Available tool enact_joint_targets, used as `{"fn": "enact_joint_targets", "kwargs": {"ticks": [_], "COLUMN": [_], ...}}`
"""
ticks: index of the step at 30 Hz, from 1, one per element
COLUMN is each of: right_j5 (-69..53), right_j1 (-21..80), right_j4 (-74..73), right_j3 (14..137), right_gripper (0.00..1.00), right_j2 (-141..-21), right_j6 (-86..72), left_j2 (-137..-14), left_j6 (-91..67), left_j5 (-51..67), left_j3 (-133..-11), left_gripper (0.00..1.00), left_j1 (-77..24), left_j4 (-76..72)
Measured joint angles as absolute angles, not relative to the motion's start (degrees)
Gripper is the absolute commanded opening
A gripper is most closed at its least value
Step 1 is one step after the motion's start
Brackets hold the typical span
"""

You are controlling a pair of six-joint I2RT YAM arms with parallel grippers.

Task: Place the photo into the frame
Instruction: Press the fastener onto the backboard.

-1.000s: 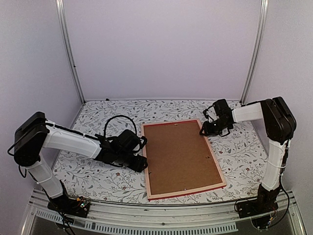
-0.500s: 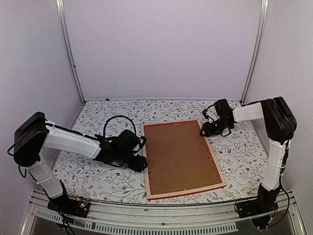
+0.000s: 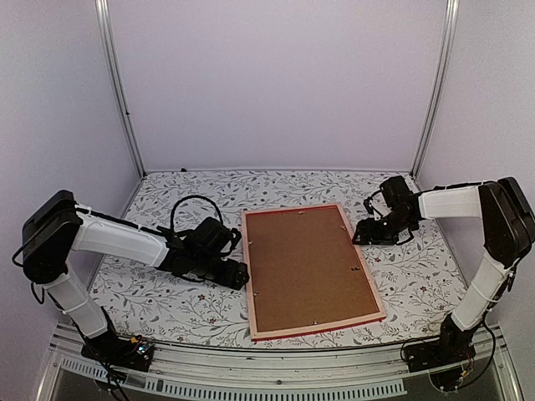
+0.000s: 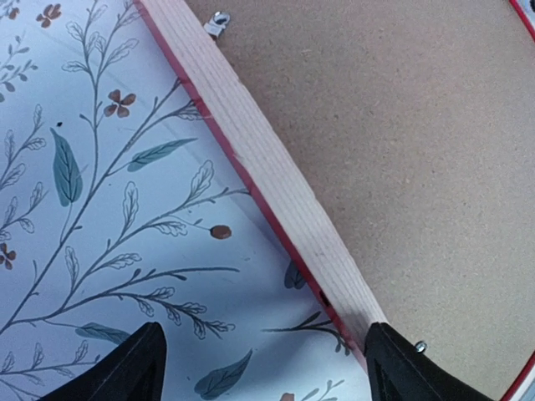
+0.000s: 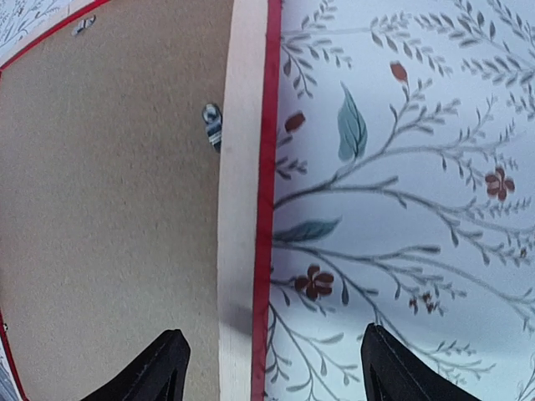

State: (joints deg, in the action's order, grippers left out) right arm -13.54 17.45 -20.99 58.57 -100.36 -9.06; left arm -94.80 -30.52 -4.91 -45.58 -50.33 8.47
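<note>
The frame (image 3: 248, 276) lies face down in the middle of the table, pale wood back up with a red line round its edge. A plain brown backing board (image 3: 305, 263) fills it. The photo is out of view. My left gripper (image 3: 240, 275) is low at the frame's left edge, open and empty; in the left wrist view the right finger is over the wood rail (image 4: 267, 175). My right gripper (image 3: 362, 232) is at the frame's right edge, open and empty; in the right wrist view the gripper (image 5: 276, 336) straddles the rail (image 5: 247, 167).
Small metal turn clips (image 5: 212, 125) (image 4: 219, 21) sit on the rails over the board's edge. The table (image 3: 167, 309) has a white floral cover. Lilac walls with metal posts close it in at the back and both sides.
My right arm has swung outward to the right and its gripper has shifted a little down the frame's right edge. The left gripper has barely moved. The frame has not moved.
</note>
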Motion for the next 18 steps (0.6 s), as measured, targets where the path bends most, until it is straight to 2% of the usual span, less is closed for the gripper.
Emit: {"fn": "enact_joint_targets", "kwargs": {"ticks": [8, 18], "right_j5": [-11.6, -10.8], "right_j1": [21.5, 24.8], "right_j4": [-23.5, -24.1], "right_j3": [49.7, 44.9], "right_gripper": [0.77, 0.75], "right_j2": [-92.9, -89.2], "right_j6": [-15.9, -19.8], "left_j2": [-94.8, -94.8], "left_j6": [-30.7, -31.2], "left_j5": [-4.2, -3.2], "left_j3": [-45.6, -45.6], "left_gripper": [0.90, 0.90], "left_j1": [-48.7, -48.7], "left_j4": [8.5, 8.5]}}
